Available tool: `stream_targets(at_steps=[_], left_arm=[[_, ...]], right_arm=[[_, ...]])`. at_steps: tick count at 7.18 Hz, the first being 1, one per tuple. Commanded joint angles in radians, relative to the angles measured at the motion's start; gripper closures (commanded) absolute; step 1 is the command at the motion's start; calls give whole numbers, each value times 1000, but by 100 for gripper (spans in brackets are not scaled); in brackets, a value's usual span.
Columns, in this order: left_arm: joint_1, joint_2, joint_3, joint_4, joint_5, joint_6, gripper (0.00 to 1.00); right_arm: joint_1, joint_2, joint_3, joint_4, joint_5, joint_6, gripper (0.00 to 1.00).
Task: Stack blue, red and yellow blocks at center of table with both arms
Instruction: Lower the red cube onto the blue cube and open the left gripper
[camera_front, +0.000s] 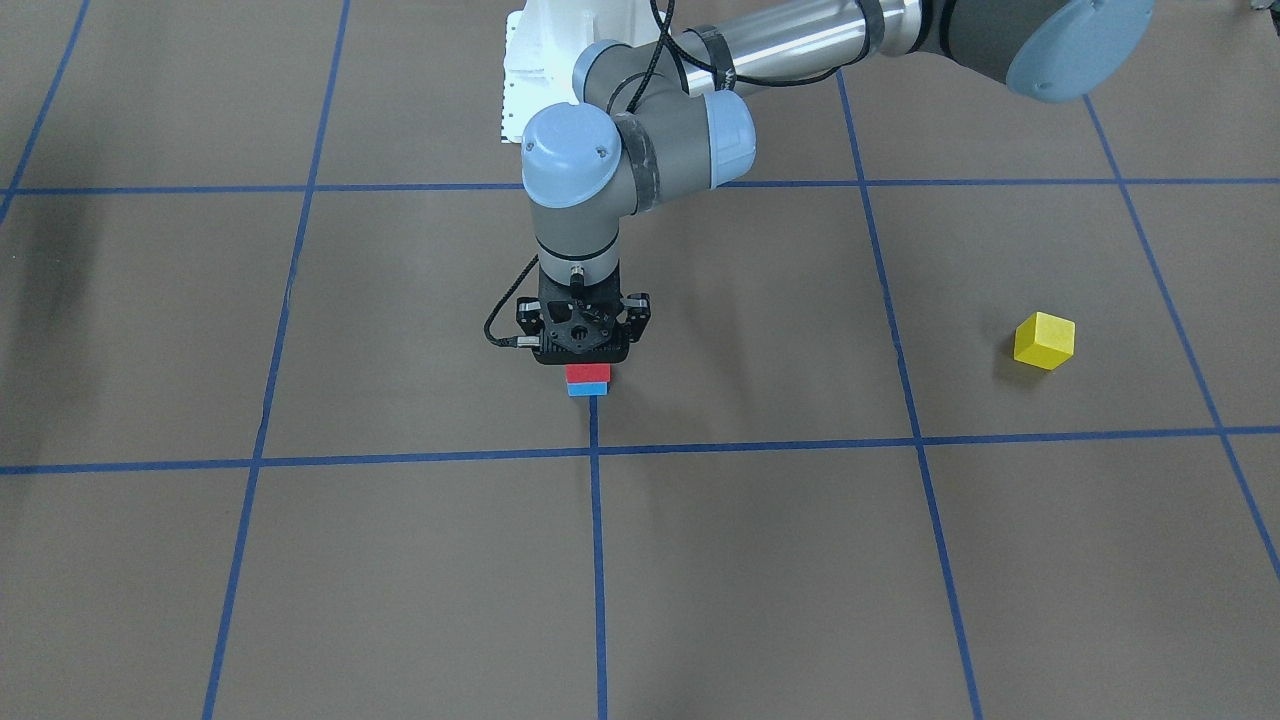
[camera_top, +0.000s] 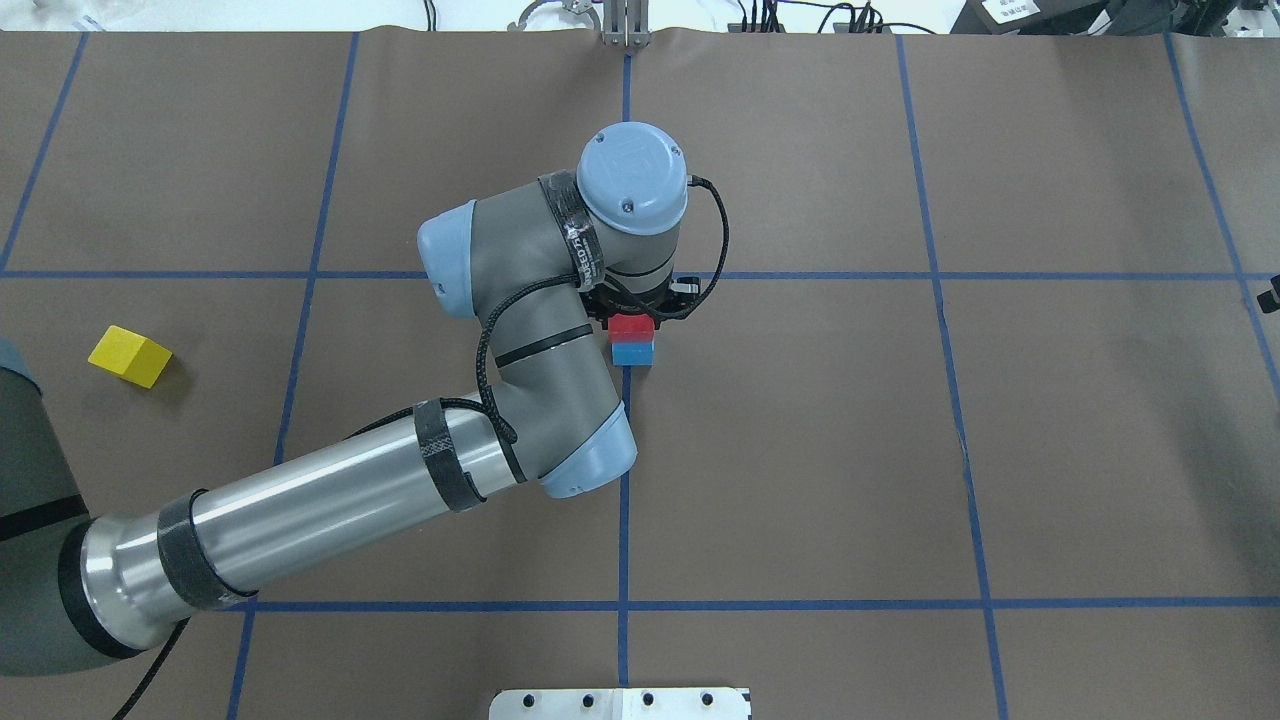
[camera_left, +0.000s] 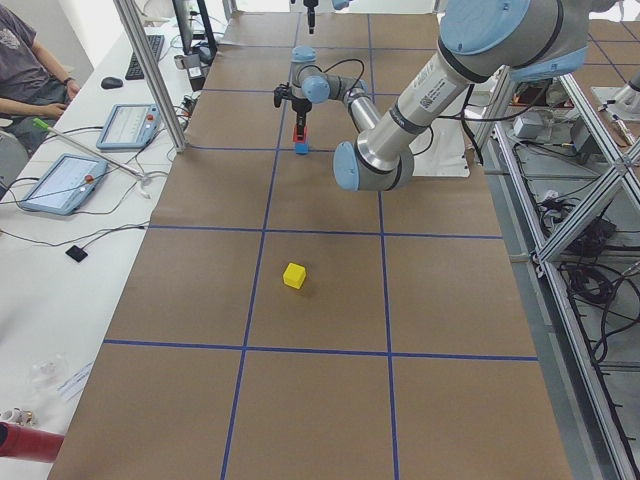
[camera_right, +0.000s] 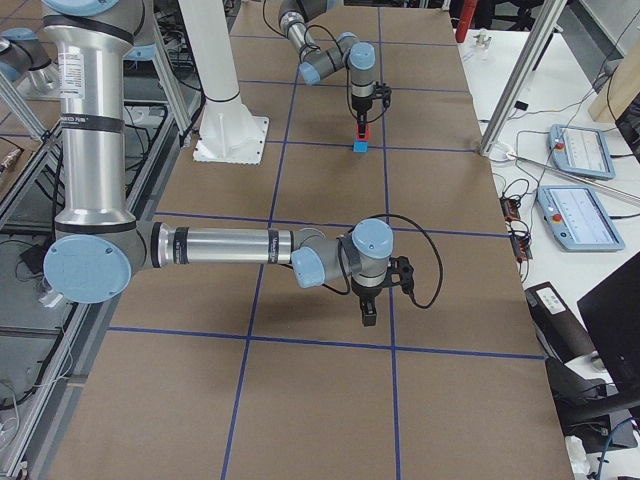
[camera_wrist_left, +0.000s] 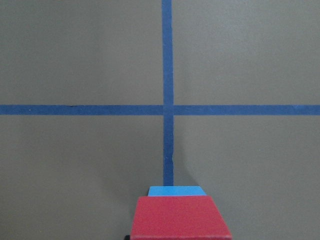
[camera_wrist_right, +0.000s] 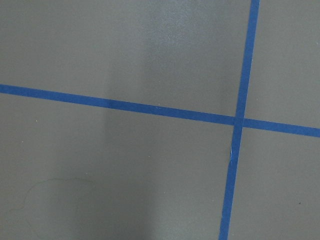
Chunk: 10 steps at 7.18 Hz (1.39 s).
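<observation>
The red block (camera_front: 587, 374) sits squarely on the blue block (camera_front: 587, 389) near the table's (camera_front: 800, 560) central tape crossing. My left gripper (camera_front: 585, 352) points straight down over this pair and appears shut on the red block (camera_wrist_left: 180, 217), though its fingers are hidden under its body. The yellow block (camera_top: 130, 356) lies alone on the table, far out on my left side. My right gripper (camera_right: 367, 312) hangs low over bare table away from all the blocks. It shows clearly only from the side, so I cannot tell its state.
The white pedestal base (camera_top: 620, 703) stands at the table's near edge behind the stack. A desk with tablets (camera_left: 60, 180) and a seated person (camera_left: 25, 60) runs along the far side. Metal posts (camera_left: 150, 70) rise at that edge.
</observation>
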Motion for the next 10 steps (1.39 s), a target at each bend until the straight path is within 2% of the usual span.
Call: stream_targets(at_steps=[1,3,4,5,6,9,10], left_arm=[[0,0,0,-3,1,12,100],[0,0,-2,-3,1,12,100],[0,0,-3,-3,6,12,89],[8,0,-3,-3,27,13,52],[13,0,-5,-2,40,12,1],[13,3,-32,4,38,13,0],[10,29,-107,23,32,13,0]], right_arm=[[0,4,-1,-1,0,0,0],[0,6,-1,0,0,0,0],[0,6,-1,-1,0,0,0],[0,6,-1,0,0,0,0],[0,6,-1,0,0,0,0],[0,9,-1,0,0,0,0],[0,12,-1,-1,0,0,0]])
